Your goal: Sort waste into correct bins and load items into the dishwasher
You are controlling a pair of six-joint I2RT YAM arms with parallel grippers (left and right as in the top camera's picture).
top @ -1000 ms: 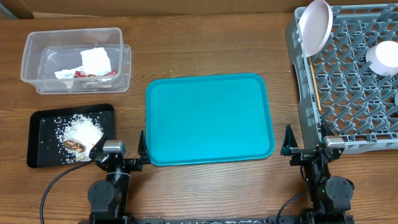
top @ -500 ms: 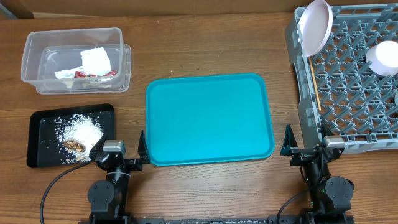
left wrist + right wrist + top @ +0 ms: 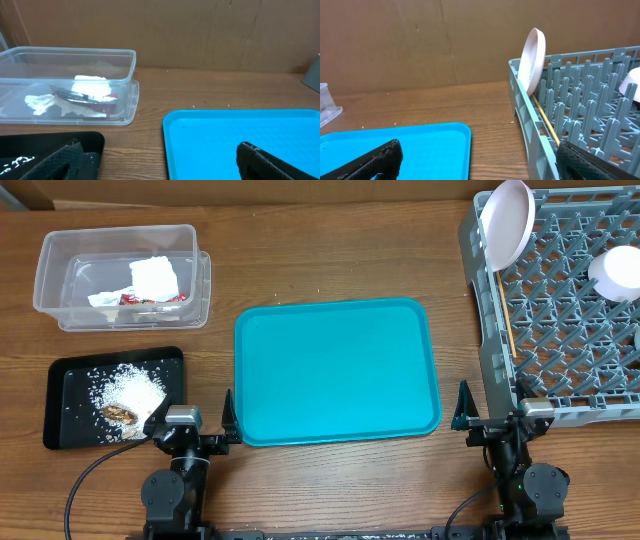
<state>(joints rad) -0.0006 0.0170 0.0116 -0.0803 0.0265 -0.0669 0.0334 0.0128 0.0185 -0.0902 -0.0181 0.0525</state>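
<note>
The clear tub [image 3: 60, 252] [image 3: 127, 70] at back left holds a crumpled white napkin [image 3: 155, 277] [image 3: 92, 84] and a red wrapper [image 3: 135, 298] [image 3: 107, 96]. The black tray [image 3: 60, 375] [image 3: 95, 142] holds rice grains [image 3: 130, 387] and a brown scrap [image 3: 118, 413]. The grey dish rack [image 3: 490, 360] [image 3: 525, 115] at right carries a white plate [image 3: 507, 220] [image 3: 532, 60] on edge, a white bowl [image 3: 618, 272] and chopsticks [image 3: 505, 310] [image 3: 546, 124]. My left gripper [image 3: 193, 425] [image 3: 160, 162] rests open at the front, between the black tray and the teal tray. My right gripper [image 3: 490, 415] [image 3: 477, 160] is open at the rack's near corner. Both are empty.
An empty teal serving tray [image 3: 335, 370] [image 3: 240, 135] [image 3: 395, 140] lies in the middle of the wooden table. A brown cardboard wall [image 3: 175, 30] backs the table.
</note>
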